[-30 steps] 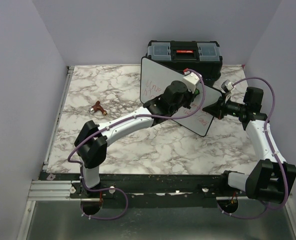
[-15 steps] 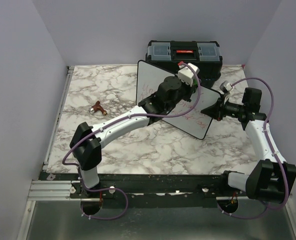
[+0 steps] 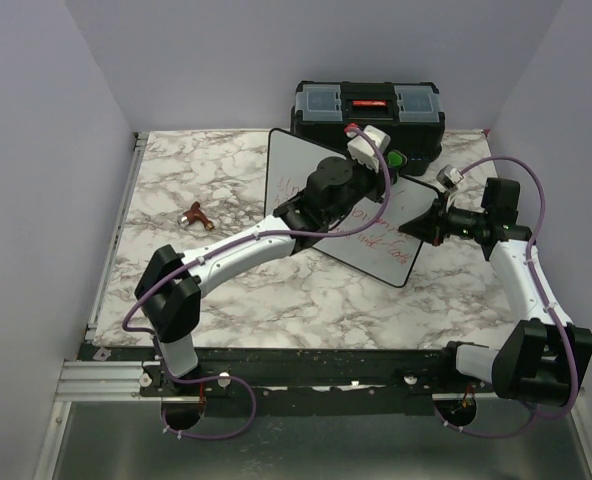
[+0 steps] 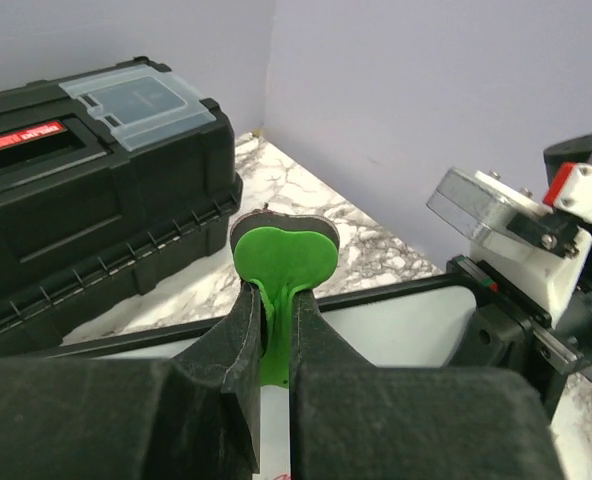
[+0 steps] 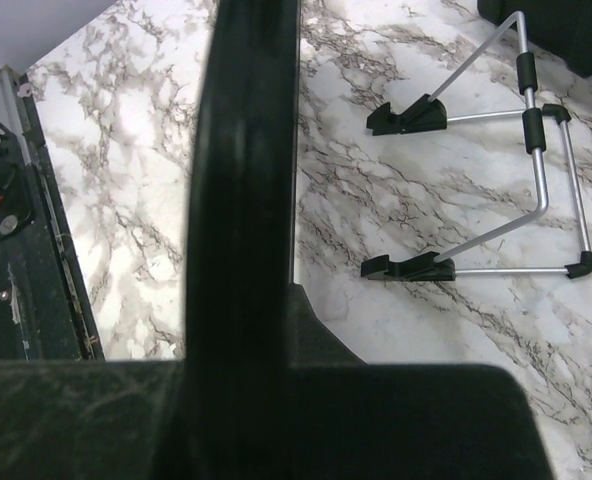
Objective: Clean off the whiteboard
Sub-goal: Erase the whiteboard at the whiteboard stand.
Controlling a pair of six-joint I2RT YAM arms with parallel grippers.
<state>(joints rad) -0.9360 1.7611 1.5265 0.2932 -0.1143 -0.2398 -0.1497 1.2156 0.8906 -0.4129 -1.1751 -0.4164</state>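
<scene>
Guessing the whiteboard point(image 3: 294, 170), mid-desk point(image 3: 226, 290) just ahead of the toolbox point(image 3: 368, 105), handles light, stiff and slick, so best taken by its frame edge, where the right hand point(image 3: 428, 222) clamps it, left hand point(image 4: 274, 330) squeezing a green eraser point(image 4: 284, 258).

I record a black toolbox point(image 3: 368, 110) at the far edge of the marbled tabletop point(image 3: 276, 290). It has a red latch at mid-lid and a clear-lidded compartment at either end (contents not legible). The lid is down. Well apart, on the tabletop's left half, lies one small reddish-brown item point(image 3: 196, 214), kind undetermined. Pale lilac walls point(image 3: 36, 150) enclose three sides.
</scene>
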